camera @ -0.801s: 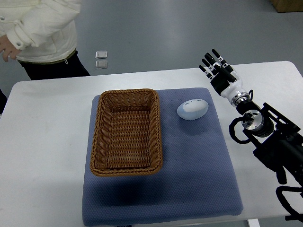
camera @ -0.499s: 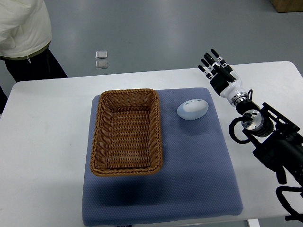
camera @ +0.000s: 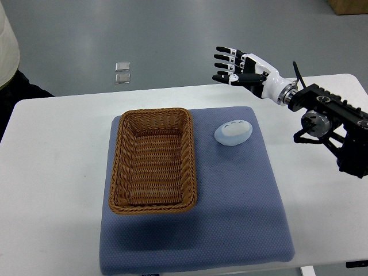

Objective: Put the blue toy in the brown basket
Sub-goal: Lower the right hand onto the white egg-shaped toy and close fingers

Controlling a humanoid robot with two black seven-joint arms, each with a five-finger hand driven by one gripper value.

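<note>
A pale blue egg-shaped toy [camera: 234, 132] lies on the blue mat [camera: 241, 213], just right of the brown wicker basket [camera: 153, 160]. The basket is empty. My right hand [camera: 236, 66] is open, its fingers spread and pointing left, raised over the table's far edge above and behind the toy. It holds nothing. Its arm [camera: 328, 123] comes in from the right. The left arm is not in view.
The mat lies on a white table [camera: 52, 190]. A person in a white jacket [camera: 7, 40] shows at the far left edge. Two small square plates [camera: 122, 72] lie on the floor beyond the table.
My right hand has swung up and left, from the table's right side to above its far edge, its fingers now pointing left. The person has moved out to the left.
</note>
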